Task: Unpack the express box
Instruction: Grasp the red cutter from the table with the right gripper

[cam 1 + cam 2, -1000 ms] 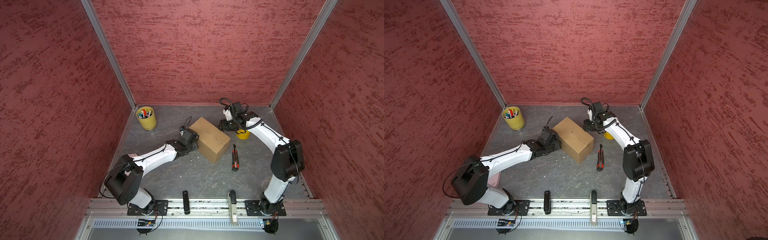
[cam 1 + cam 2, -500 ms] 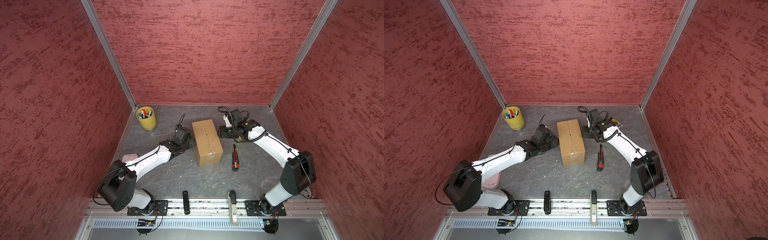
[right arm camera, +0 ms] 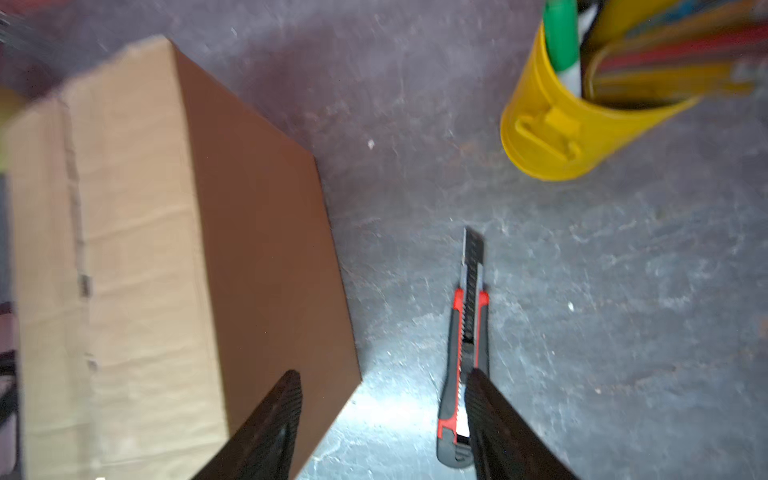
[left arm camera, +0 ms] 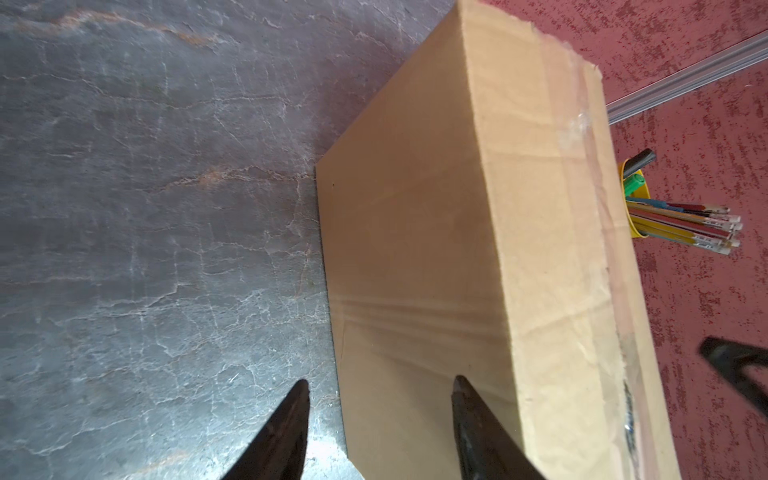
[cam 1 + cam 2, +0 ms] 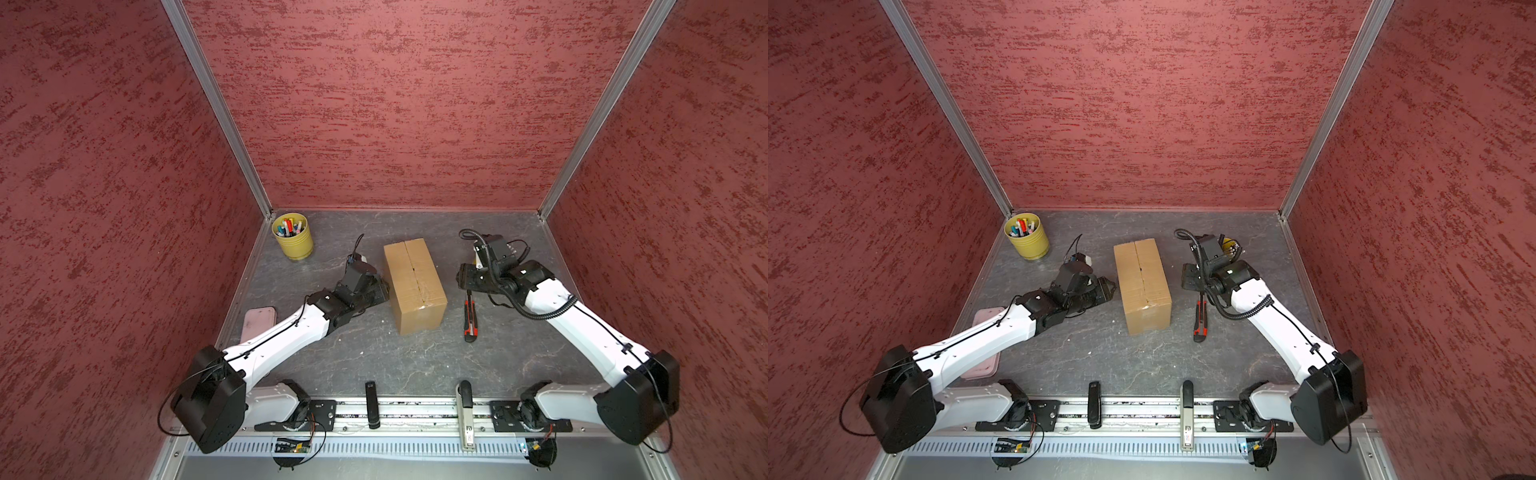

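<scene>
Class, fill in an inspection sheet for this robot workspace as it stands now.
Surface: grey stone-look tabletop, few white specks.
Job's things: express box closed, centre seam taped, between the arms.
Clutter: utility knife, blade out, right of the box; yellow pen cup; second yellow cup; pink tray.
Grippers: left gripper open beside the box; right gripper open near the knife; both empty.
Cables: black corrugated cable hangs along the right arm.
Surroundings: red textured walls; grey metal frame posts; front rail with a stapler and a black object on it.

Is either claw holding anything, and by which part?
Nothing is held. Left gripper open beside the express box; right gripper open by the knife.
</scene>
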Tool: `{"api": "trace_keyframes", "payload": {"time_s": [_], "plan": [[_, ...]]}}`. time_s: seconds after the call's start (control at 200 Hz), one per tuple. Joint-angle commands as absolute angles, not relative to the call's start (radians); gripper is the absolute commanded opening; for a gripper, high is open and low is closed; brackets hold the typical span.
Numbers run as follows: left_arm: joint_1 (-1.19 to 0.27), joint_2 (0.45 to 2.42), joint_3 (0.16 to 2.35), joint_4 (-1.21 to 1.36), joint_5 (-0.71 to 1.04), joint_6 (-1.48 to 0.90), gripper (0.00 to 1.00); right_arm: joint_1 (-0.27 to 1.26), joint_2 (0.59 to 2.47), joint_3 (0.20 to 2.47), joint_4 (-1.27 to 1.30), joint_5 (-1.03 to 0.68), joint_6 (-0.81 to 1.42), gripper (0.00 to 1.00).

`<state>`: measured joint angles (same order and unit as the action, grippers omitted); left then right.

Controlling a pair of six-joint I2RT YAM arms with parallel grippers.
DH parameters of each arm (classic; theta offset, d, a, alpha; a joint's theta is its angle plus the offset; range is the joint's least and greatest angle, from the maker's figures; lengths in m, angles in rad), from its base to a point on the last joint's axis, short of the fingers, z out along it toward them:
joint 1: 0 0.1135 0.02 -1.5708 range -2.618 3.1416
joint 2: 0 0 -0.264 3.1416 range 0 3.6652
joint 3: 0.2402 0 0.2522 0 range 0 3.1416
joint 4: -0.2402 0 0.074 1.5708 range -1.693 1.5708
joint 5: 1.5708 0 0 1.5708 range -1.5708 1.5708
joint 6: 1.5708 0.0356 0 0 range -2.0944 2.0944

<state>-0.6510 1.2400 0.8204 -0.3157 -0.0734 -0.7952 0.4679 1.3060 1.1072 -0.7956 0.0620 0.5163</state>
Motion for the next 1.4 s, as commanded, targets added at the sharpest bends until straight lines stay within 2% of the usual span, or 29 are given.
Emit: {"api": "trace_keyframes", "payload": {"time_s": [0.0, 0.421, 0.857, 1.127, 1.393], "plan": [[-0.65, 1.201, 0.845, -0.371, -0.101, -0.777, 0.55, 0.472, 1.28, 1.046, -0.833, 0.098, 0.567, 0.65], [-0.634, 1.149, 0.89, -0.476, -0.163, -0.773, 0.56, 0.472, 1.365, 0.824, -0.697, 0.025, 0.606, 0.65], [-0.63, 1.149, 0.902, -0.498, -0.17, -0.774, 0.57, 0.472, 1.492, 0.793, -0.643, 0.015, 0.595, 0.64], [-0.627, 1.146, 0.907, -0.51, -0.172, -0.77, 0.57, 0.471, 1.525, 0.778, -0.657, 0.047, 0.603, 0.57], [-0.61, 1.14, 0.924, -0.523, -0.157, -0.753, 0.59, 0.471, 1.533, 0.783, -0.671, 0.073, 0.579, 0.25]]}}
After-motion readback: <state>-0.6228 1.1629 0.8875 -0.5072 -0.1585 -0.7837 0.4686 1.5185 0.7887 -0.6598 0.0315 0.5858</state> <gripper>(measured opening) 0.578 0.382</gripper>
